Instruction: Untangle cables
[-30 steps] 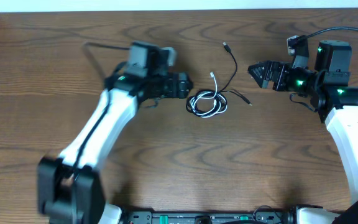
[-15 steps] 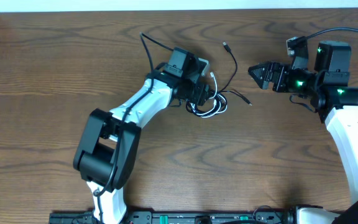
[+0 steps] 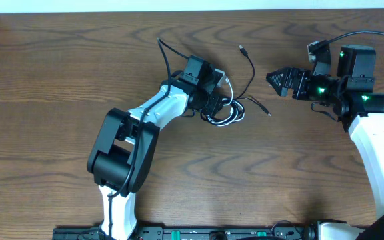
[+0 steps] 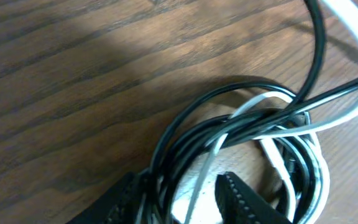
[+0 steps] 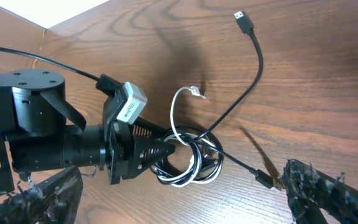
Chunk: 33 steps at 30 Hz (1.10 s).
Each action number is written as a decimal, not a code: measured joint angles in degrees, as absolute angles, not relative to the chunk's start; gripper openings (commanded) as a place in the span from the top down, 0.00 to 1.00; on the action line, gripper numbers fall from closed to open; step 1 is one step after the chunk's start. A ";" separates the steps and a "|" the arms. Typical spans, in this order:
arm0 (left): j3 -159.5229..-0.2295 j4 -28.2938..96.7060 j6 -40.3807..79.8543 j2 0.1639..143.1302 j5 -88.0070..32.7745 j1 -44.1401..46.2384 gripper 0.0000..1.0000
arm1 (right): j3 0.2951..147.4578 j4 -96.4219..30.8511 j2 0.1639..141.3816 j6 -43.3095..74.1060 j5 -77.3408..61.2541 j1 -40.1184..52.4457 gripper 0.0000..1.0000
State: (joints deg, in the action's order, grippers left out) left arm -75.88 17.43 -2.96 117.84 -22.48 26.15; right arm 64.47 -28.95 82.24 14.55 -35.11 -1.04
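The left wrist view shows the left fingers (image 4: 235,199) narrowed astride the coiled cables (image 4: 241,124); right fingers (image 5: 328,193) gape wide.

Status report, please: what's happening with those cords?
Left pincer astride knotted cables, not clamped. Right pincer open, clear of them. Nothing seen in the way.

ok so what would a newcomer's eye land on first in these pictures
The knotted coil of thin black and white cables in the middle of the brown wooden table stands out first, with one black cord trailing off toward the far edge. The left gripper is right in it, jaws either side of several strands, while the right gripper hovers open, apart from the coil.
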 measured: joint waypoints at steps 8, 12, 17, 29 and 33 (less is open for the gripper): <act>-75.88 17.26 -3.25 117.97 -20.05 26.15 0.92 | 64.47 -29.02 82.24 14.55 -34.92 -1.04 0.01; -75.88 17.08 -2.98 117.97 -19.77 26.17 0.92 | 64.47 -29.12 82.24 14.55 -34.92 -1.04 0.01; -75.90 17.61 -0.73 117.97 -19.55 26.17 0.92 | 64.47 -29.15 82.24 14.55 -34.92 -1.04 0.01; -76.14 21.74 12.99 108.99 -13.52 25.06 0.93 | 64.47 -29.39 82.24 14.74 -34.68 1.91 0.04; -76.23 22.94 18.04 97.06 -13.15 25.02 0.94 | 64.47 -29.36 82.24 17.61 -33.78 3.66 0.07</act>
State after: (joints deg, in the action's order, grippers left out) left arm -76.23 22.94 18.04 97.06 -13.15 25.02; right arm 64.47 -29.36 82.24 17.61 -33.78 3.66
